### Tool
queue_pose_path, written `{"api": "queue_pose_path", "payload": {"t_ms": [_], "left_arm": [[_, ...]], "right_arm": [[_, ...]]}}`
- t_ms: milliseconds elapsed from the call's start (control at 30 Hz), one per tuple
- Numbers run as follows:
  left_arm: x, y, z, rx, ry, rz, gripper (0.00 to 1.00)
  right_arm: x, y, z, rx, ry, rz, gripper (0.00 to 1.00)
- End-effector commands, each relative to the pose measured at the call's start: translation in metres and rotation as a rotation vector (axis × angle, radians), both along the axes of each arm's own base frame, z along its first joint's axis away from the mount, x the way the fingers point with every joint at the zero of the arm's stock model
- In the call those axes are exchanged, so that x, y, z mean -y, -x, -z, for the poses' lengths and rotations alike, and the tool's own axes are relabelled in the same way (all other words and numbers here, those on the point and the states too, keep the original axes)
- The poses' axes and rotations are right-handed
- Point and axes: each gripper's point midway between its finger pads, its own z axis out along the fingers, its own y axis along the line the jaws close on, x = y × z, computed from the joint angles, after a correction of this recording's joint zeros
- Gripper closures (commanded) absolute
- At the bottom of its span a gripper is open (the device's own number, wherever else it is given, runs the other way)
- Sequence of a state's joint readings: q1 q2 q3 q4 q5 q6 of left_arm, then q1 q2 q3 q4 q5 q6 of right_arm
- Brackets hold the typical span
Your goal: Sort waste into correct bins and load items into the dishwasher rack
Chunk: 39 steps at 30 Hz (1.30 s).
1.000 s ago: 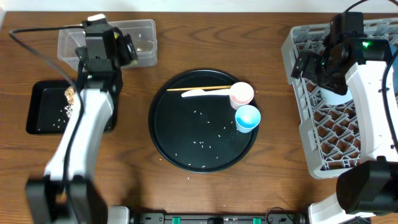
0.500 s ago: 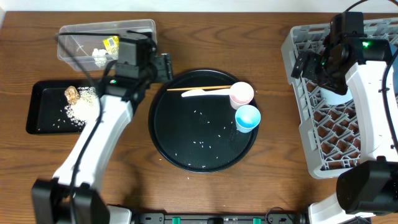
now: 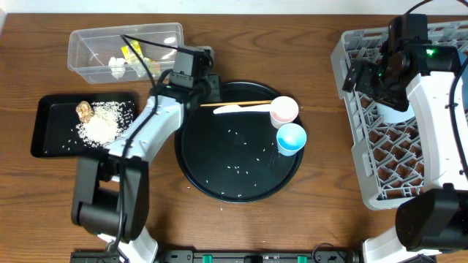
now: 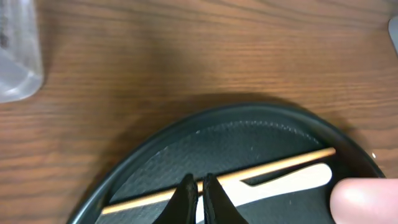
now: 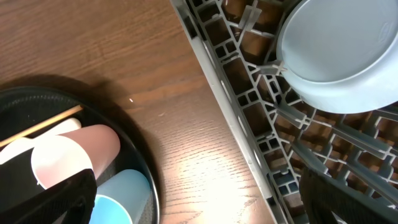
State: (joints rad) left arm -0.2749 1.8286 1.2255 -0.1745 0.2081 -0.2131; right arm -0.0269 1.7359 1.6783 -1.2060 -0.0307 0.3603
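Observation:
My left gripper (image 3: 211, 85) (image 4: 199, 182) is shut with nothing in it, its tips over a wooden chopstick (image 4: 261, 168) at the back rim of the round black tray (image 3: 191, 157). A pink cup (image 3: 284, 110) and a light-blue cup (image 3: 291, 138) stand on that tray's right side. The clear tub (image 3: 164, 44) holds a tissue (image 3: 115, 66) and a yellow wrapper (image 3: 133, 52). Rice (image 3: 102, 123) and a brown lump (image 3: 84, 110) lie in the black rectangular tray (image 3: 51, 139). My right gripper (image 3: 365, 77) (image 5: 196, 186) hangs open over the grey rack's (image 3: 395, 157) left edge, beside a pale-blue bowl (image 5: 342, 56).
A white plastic spoon (image 3: 241, 109) lies beside the chopstick. Loose rice grains (image 3: 245, 153) are scattered across the round tray. A strip of bare wood separates the round tray from the rack.
My left arm swung right from the clear tub to the round tray's back rim, and its gripper closed on the way. The right arm stayed still.

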Motion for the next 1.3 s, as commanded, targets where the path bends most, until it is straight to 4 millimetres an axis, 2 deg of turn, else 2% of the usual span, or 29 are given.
{"api": "queue_pose_path", "payload": {"t_ms": [0,233,400,700,967,1267], "left_arm": [[0.003,-0.004,0.016,-0.018,0.004,0.003,0.92],[0.004,-0.009,0.048,-0.067,0.024,-0.037,0.93],[0.006,-0.017,0.063,-0.06,0.032,-0.043,0.94],[0.005,-0.013,0.08,-0.099,0.027,-0.052,0.94],[0.005,0.0,0.098,-0.17,0.007,-0.05,0.94],[-0.004,0.029,0.111,-0.3,-0.035,-0.054,0.94]], "right_arm": [[-0.001,-0.001,-0.007,0.02,-0.007,0.01,0.01],[-0.001,-0.001,-0.007,0.02,-0.007,0.01,0.01],[-0.001,-0.001,-0.007,0.02,-0.007,0.01,0.01],[-0.001,-0.001,-0.007,0.02,-0.007,0.01,0.01],[-0.001,-0.001,-0.007,0.02,-0.007,0.01,0.01],[-0.001,-0.001,-0.007,0.02,-0.007,0.01,0.01]]}}
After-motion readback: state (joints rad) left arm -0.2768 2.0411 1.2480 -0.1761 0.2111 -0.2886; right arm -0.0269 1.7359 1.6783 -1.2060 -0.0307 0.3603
